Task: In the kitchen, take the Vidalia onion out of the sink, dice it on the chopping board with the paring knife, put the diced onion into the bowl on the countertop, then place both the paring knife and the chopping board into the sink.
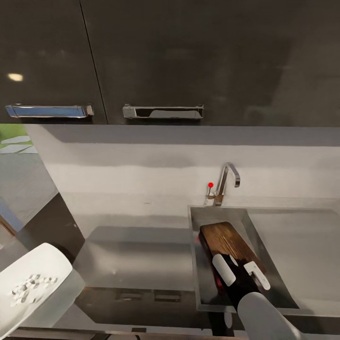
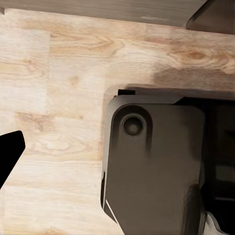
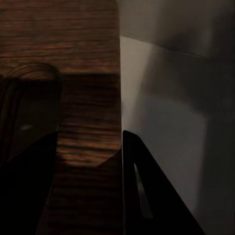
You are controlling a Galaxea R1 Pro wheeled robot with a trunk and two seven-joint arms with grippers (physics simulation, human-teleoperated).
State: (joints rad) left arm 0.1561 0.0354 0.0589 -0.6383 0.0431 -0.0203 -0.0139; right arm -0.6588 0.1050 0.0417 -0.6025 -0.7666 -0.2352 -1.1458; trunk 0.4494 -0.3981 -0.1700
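Observation:
The dark brown chopping board (image 1: 225, 242) lies tilted inside the steel sink (image 1: 202, 283), its far end near the basin's back wall. My right gripper (image 1: 241, 272) is shut on the board's near end, with black fingers (image 1: 224, 269) on either side. In the right wrist view the board (image 3: 88, 73) sits between the dark fingers (image 3: 147, 196), the gripper (image 3: 88, 142) closed on its edges. A small reddish patch (image 1: 218, 283) shows under the board; I cannot tell whether it is the paring knife. The white bowl (image 1: 47, 259) holds diced onion (image 1: 29, 285) at lower left.
The curved chrome tap (image 1: 227, 182) with its red knob (image 1: 210, 184) stands behind the basin. The drainboard (image 1: 302, 245) spreads to the right and the grey countertop (image 1: 137, 255) to the left. Dark wall cabinets (image 1: 165, 56) hang above. The left wrist view shows wooden floor (image 2: 73, 63) and my dark base (image 2: 152, 166).

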